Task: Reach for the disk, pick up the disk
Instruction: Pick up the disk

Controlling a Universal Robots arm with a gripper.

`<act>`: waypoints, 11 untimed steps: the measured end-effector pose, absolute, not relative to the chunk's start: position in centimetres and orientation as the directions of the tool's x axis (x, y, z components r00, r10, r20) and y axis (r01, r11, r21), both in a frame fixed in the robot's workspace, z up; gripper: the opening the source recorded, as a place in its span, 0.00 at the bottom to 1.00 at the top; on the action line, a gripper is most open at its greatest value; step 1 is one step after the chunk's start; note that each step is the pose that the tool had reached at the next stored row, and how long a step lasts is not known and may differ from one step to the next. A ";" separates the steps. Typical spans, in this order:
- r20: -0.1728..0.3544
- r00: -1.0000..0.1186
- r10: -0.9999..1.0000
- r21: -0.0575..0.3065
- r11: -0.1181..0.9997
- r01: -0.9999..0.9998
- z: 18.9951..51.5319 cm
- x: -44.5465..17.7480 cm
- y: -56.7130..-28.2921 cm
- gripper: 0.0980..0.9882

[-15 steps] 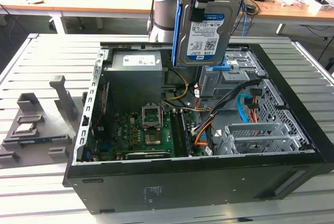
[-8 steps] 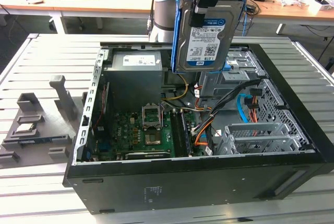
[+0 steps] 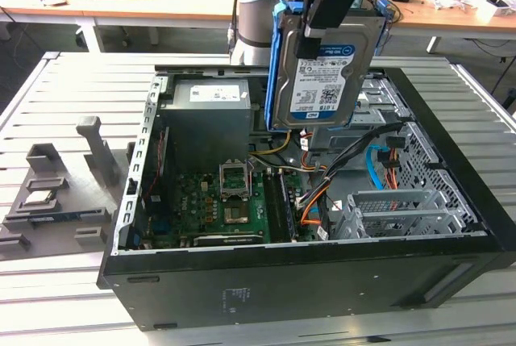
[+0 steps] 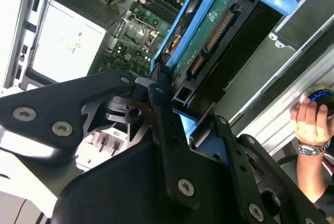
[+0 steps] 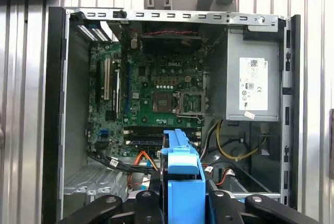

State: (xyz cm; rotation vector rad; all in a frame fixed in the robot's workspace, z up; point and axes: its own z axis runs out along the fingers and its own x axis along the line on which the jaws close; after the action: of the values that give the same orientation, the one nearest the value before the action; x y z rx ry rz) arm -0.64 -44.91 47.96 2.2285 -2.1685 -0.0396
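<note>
A robot gripper (image 3: 322, 19) clamps the disk (image 3: 318, 80), a silver hard drive in a bright blue rail, and holds it upright in the air above the far right side of the open computer case (image 3: 282, 273). The pick-up looks done: the drive hangs clear of the drive cage (image 3: 395, 209) and motherboard (image 3: 222, 205) below. A black fingertip is visible in front of the drive's label side, and the arm is cut off above. In the second wrist view, a person's hand (image 4: 309, 122) rests on a blue knob outside the case.
</note>
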 end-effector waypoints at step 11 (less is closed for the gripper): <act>0.004 0.027 -1.000 0.041 -0.027 -0.999 47.9 -0.7 -47.6 0.30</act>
State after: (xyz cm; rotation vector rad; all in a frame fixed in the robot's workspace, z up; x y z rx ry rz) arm -0.74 -47.55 47.88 2.2284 -2.1686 -0.0396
